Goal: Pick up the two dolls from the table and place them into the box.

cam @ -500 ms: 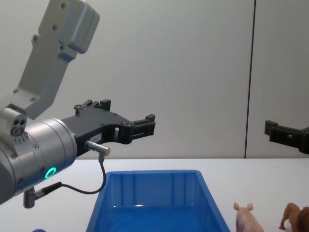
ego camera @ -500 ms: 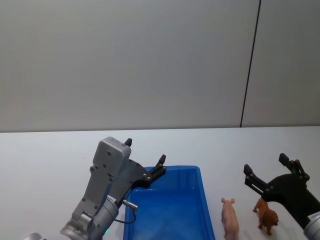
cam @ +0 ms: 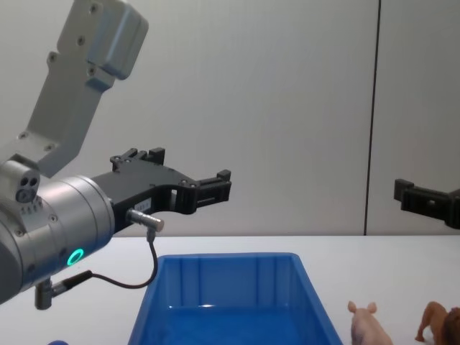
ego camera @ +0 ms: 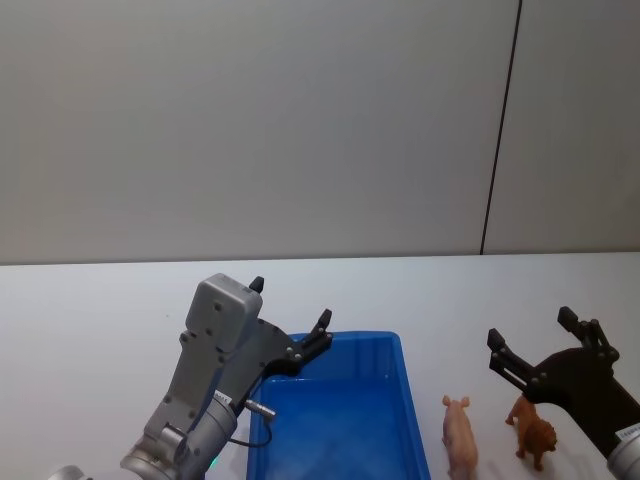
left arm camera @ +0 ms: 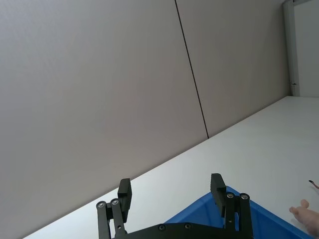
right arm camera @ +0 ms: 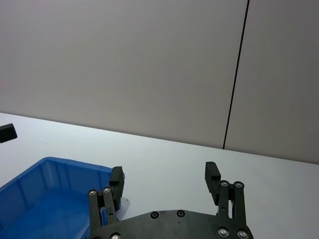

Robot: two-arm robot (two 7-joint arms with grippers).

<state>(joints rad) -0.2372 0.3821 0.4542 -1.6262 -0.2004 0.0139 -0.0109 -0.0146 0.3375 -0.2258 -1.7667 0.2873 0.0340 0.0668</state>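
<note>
The pig [ego camera: 460, 437] stands on the table [ego camera: 100, 320] just right of the box [ego camera: 360, 337], with the lion [ego camera: 532, 432] close on its right. My right pincer [ego camera: 530, 327] hangs raised near them, fingers spread and empty, and my left pincer [ego camera: 290, 302] hovers over the box's far left corner, likewise apart and empty. Both dolls look like small hard plastic, which I judge to be light, stiff and slick, so a careless pinch could tip one. I would take each across its flanks at mid-body — the lion behind its mane — minding the neighbour.
</note>
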